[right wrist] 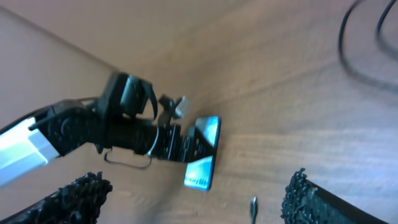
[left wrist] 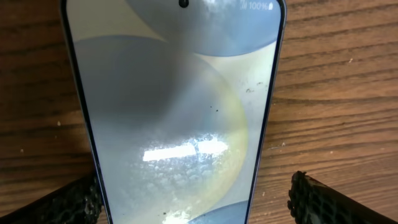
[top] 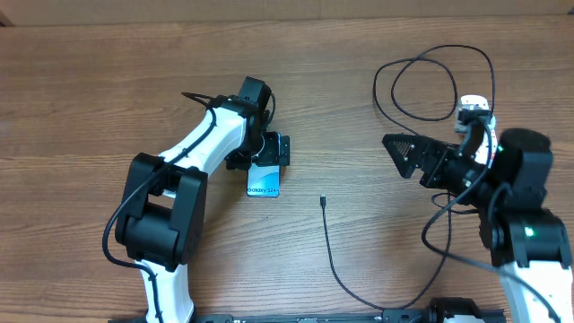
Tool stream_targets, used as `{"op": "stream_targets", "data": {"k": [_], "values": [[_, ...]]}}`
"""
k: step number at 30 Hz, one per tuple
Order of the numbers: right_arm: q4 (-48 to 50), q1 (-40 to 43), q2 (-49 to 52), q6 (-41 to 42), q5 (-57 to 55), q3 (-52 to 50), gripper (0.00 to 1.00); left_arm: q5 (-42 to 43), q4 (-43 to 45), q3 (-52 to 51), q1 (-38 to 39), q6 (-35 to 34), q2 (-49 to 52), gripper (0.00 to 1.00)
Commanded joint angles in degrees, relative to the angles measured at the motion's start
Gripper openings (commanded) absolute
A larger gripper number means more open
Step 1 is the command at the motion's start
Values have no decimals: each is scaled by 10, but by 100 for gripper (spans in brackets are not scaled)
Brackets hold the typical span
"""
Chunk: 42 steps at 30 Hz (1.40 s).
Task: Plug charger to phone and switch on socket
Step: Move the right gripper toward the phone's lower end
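Note:
The phone (top: pixel 264 186) lies flat on the wooden table, its blue screen up. It fills the left wrist view (left wrist: pixel 174 106). My left gripper (top: pixel 267 160) is open and straddles the phone's far end. One finger is close to the phone's edge and the other stands apart from it. The charger's black connector tip (top: pixel 321 201) lies loose to the right of the phone, and its cable (top: pixel 334 265) runs toward the front edge. My right gripper (top: pixel 397 154) is open and empty above the table. Its view shows the phone (right wrist: pixel 202 171) and the tip (right wrist: pixel 254 205). The socket is mostly hidden behind the right arm.
More black cable lies in loops (top: pixel 430 85) at the back right. A small white part (top: pixel 473 106) shows behind the right arm, perhaps the power strip. My left arm (top: pixel 202 139) reaches across the table's left half.

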<state>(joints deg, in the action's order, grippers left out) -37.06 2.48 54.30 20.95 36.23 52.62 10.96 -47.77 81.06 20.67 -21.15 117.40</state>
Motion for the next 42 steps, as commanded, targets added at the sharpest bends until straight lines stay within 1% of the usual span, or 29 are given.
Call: {"op": "stream_targets", "data": {"k": [1, 2, 5, 9, 17, 21, 27, 33, 36, 39, 42], "values": [[-15, -2, 32, -4, 42, 10, 98, -27, -3, -2, 9, -17, 14, 100], [-24, -2, 42, -4, 42, 10, 100, -42, -2, -2, 11, -19, 14, 99], [-50, -3, 75, -4, 42, 10, 100, -100, -1, -2, 19, -33, 14, 100], [-60, -19, 113, -29, 46, 10, 100, -136, 3, -2, 34, -33, 14, 99], [-35, -96, 174, -30, 42, 10, 100, -132, 13, -3, 51, -42, 14, 100], [-31, -131, 202, -30, 20, 10, 100, -128, 14, -3, 52, -47, 16, 100], [-2, -186, 241, -27, 9, 10, 100, -114, 15, -3, 52, -46, 52, 100], [42, -244, 290, 29, -28, 10, 100, -109, 4, 6, 42, -46, 49, 90], [72, -273, 320, 54, -27, 10, 100, -105, 0, 6, 40, -45, 49, 87], [99, -296, 344, 68, -28, 10, 100, -98, -1, 6, 36, -34, 49, 82], [121, -310, 364, 78, -30, 10, 100, -91, -5, 6, 32, -31, 49, 82]]}}
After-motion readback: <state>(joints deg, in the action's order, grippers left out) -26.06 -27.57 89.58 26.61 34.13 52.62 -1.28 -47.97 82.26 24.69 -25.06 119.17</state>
